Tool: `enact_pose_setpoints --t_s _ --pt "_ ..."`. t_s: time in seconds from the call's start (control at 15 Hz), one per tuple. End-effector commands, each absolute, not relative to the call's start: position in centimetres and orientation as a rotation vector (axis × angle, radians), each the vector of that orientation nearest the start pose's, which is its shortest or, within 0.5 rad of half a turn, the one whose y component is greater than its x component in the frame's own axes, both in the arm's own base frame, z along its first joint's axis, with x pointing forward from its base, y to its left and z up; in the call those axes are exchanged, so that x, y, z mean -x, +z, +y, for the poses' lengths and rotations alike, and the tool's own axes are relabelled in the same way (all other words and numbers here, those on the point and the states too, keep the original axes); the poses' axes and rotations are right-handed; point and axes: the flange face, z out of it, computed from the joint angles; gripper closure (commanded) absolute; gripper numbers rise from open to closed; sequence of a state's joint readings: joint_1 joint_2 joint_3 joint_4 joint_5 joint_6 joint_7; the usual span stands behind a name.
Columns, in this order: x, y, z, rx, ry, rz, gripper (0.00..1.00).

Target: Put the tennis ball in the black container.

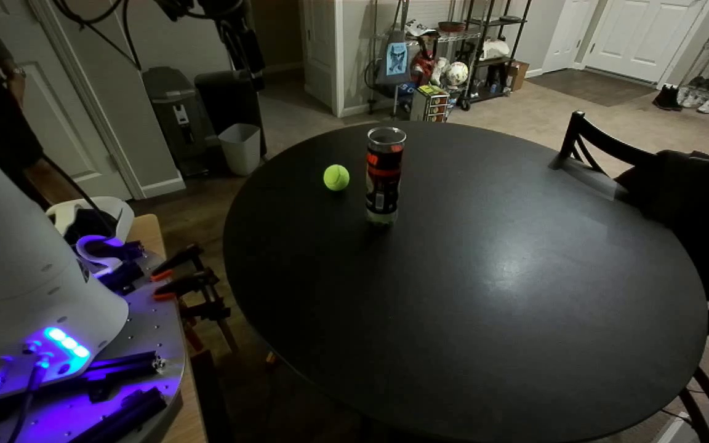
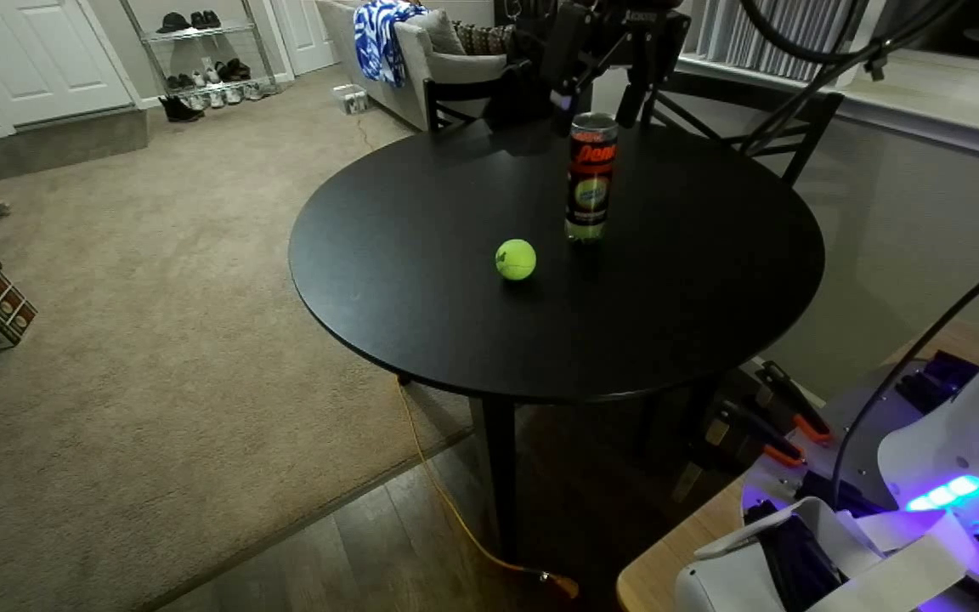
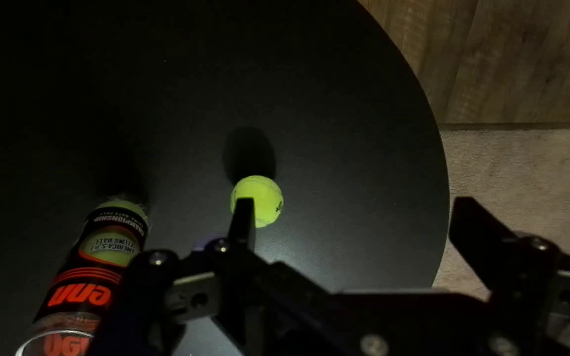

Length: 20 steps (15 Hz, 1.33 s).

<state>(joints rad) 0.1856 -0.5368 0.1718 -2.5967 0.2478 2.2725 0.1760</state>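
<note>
The gripper (image 3: 356, 220) gapes wide, holding nothing. In both exterior views the ball (image 1: 336, 178) sits on the table (image 1: 484, 344), left of the can (image 2: 590, 180). Lowered off-centre, the gripper could set the ball rolling or topple the narrow can.

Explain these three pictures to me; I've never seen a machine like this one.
The white machine is a Franka Panda robot arm. Two pictures come from cameras standing outside it; the wrist view comes from a camera on its wrist, looking down past the gripper. On the round black table, a tennis ball lies near an upright black-and-red tennis-ball can, with a gap between them. Nothing is held: the gripper's fingers stand wide apart.
</note>
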Motion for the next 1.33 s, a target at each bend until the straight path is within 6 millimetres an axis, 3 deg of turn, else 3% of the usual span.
enact_pose_setpoints --t_s 0.0,0.73,1.2,1.27 --pt "-37.4 44.1 14.0 2.957 -0.234 -0.002 0.00" --pt "-40.1 40.7 14.7 2.969 -0.175 -0.018 0.00" --pt "-44.1 38.0 15.6 2.976 -0.079 -0.012 0.00" --pt "-44.9 37.5 14.9 2.975 -0.063 -0.010 0.00"
